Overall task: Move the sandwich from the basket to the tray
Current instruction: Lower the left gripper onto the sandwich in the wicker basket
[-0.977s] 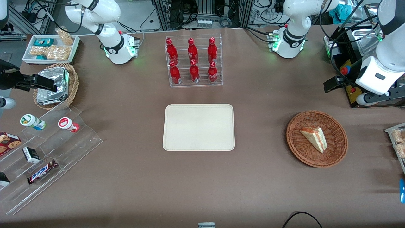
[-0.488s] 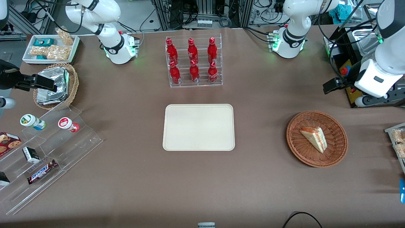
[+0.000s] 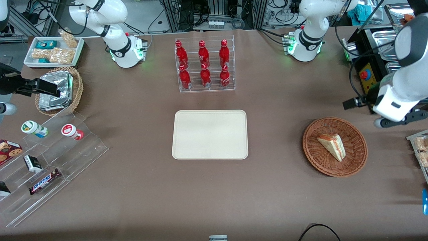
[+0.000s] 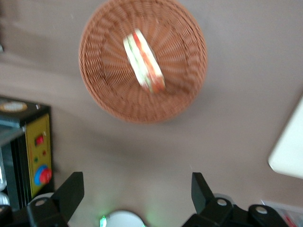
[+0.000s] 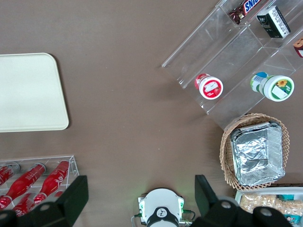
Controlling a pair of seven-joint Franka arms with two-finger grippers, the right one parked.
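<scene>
Your tool (image 4: 135, 198) hangs high, fingers spread wide, empty, off basket (image 3: 354, 160) rim toward working arm's end. Sandwich (image 3: 332, 146) lies mid-basket, cut edge up, likely easy pinch across faces. Tray (image 3: 210, 134) bare, well apart; open desk (image 3: 274, 134) between. Mind low wicker rim.
</scene>
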